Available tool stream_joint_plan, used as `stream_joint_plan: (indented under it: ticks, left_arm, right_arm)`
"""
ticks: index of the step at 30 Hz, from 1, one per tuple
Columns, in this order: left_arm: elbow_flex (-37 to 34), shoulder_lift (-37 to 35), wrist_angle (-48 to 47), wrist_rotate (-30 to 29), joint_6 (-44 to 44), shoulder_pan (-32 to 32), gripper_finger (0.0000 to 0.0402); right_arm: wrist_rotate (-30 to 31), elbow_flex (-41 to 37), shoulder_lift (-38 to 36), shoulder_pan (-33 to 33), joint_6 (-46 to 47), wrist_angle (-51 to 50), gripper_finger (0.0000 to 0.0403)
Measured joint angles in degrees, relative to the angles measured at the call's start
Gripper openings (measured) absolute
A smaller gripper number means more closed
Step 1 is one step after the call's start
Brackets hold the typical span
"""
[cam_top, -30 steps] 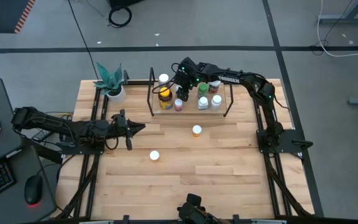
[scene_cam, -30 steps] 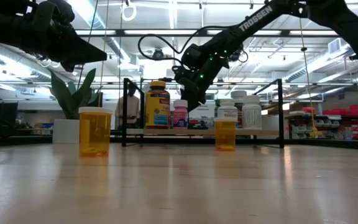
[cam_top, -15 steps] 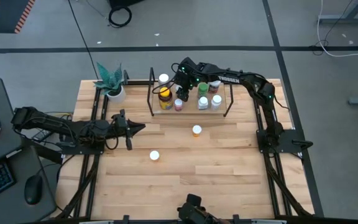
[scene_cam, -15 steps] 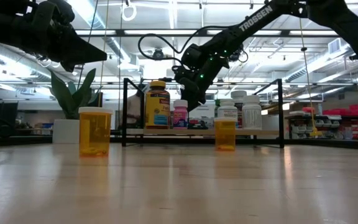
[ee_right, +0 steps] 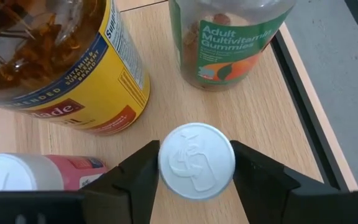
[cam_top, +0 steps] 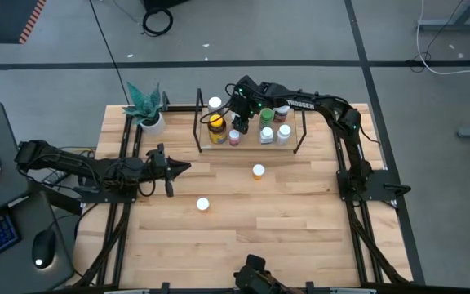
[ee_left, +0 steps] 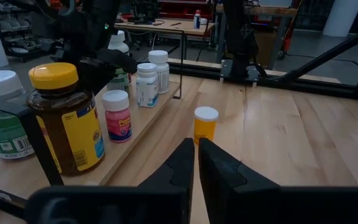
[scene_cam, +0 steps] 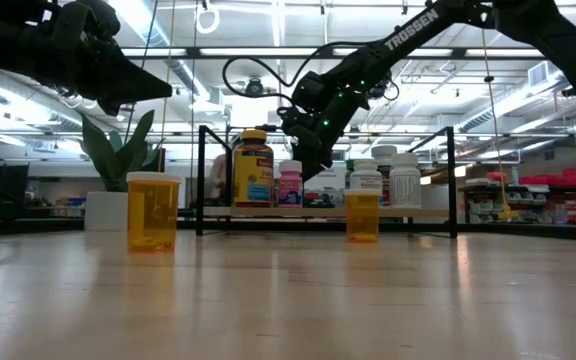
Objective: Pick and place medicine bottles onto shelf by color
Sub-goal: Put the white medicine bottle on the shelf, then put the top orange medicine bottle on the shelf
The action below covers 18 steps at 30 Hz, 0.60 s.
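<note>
The shelf (cam_top: 251, 144) stands at the table's far middle and carries several medicine bottles: a large amber one with a yellow lid (cam_top: 216, 124), a pink one (cam_top: 234, 137), a green-capped one (cam_top: 266, 117) and two white ones (cam_top: 284, 132). My right gripper (cam_top: 239, 118) reaches down into the shelf and is shut on a white-capped bottle (ee_right: 196, 160), between the amber bottle (ee_right: 55, 62) and a gummies bottle (ee_right: 229, 37). Two orange bottles with white caps (cam_top: 258, 171) (cam_top: 203, 204) stand upright on the table. My left gripper (cam_top: 182, 169) hovers shut at the table's left. My right gripper pinches the white cap (ee_right: 196, 149) of a small bottle between its two fingers (ee_right: 138, 171), coming from above and pointing down. The cap hides the bottle's body, so whether its base rests on the shelf cannot be told.
A potted green plant (cam_top: 147, 106) stands at the far left corner. Black rails run along both table sides (cam_top: 129, 155). Open wood lies in front of the shelf around the two loose bottles. A monitor and keyboard sit off the table's left.
</note>
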Motion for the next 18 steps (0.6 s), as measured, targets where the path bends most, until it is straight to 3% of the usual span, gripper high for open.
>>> stream_joint_plan:
  ticks: [18]
  left_arm:
    - [0.0,-0.01,-0.01,0.0,-0.01,0.0,0.0028]
  right_arm:
    - [-0.02,0.02,-2.26,0.0,0.11,-0.54,0.0248]
